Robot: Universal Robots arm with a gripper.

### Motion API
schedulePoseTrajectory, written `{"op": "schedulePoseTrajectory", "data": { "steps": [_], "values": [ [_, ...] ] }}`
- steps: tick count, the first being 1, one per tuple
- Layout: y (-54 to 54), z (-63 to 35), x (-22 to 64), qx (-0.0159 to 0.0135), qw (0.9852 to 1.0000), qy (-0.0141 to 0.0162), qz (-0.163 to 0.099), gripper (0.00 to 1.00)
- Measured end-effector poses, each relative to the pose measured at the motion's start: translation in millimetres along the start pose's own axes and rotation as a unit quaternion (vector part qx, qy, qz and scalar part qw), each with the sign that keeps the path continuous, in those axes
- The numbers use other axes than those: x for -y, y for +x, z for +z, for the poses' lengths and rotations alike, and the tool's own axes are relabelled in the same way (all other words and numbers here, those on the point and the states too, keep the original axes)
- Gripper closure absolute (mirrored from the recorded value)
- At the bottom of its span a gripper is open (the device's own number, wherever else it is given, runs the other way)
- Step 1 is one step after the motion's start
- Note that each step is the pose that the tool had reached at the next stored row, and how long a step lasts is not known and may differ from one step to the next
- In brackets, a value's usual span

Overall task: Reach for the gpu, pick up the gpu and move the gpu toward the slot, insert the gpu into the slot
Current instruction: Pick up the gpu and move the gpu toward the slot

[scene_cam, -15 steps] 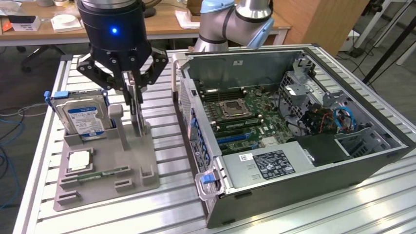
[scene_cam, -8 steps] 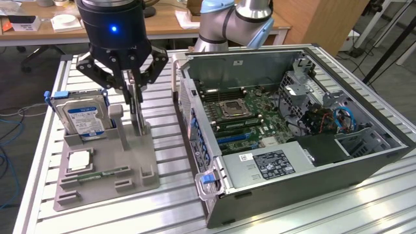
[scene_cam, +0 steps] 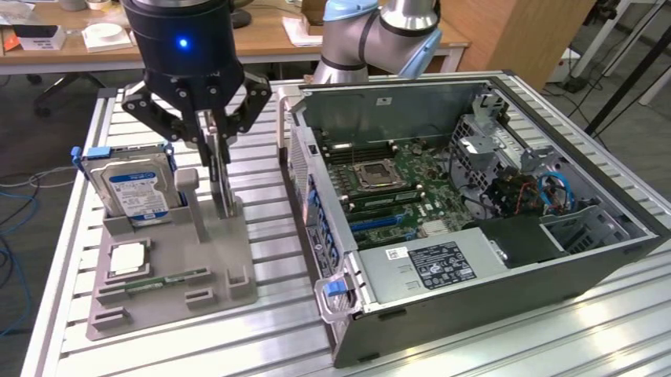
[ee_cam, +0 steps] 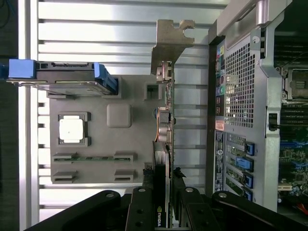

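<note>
The gpu [scene_cam: 222, 187] is a thin dark card standing on edge in the grey holder [scene_cam: 199, 271], between the hard drive and the computer case. In the wrist view the gpu [ee_cam: 167, 96] appears edge-on, its silver end bracket at the far end. My gripper [scene_cam: 214, 145] hangs straight above it, and the gripper [ee_cam: 163, 195] has a black finger [ee_cam: 144, 199] pressed against each face of the card's upper edge, so it is shut on the card. The card's lower edge still reaches the holder. The blue expansion slot [scene_cam: 379, 223] lies on the motherboard inside the open case.
The open computer case [scene_cam: 618, 251] fills the exterior view's right, its perforated rear wall [ee_cam: 240, 96] close beside the card. The holder [ee_cam: 130, 139] also carries a blue-labelled hard drive [scene_cam: 131, 188], a processor [scene_cam: 126, 258] and a memory stick [scene_cam: 168, 280]. Slatted metal table [scene_cam: 262, 330] underneath.
</note>
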State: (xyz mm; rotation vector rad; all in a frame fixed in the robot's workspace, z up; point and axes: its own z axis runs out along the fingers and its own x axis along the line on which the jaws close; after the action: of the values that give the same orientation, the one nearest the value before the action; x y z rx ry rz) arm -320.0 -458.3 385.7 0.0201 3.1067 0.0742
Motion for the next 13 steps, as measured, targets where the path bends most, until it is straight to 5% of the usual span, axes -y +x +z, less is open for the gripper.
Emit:
{"op": "schedulePoseTrajectory", "data": {
  "steps": [13],
  "values": [
    [-0.2,-4.1,-0.2,0.0000,1.0000,0.0000,0.000,0.74]
  ]
}}
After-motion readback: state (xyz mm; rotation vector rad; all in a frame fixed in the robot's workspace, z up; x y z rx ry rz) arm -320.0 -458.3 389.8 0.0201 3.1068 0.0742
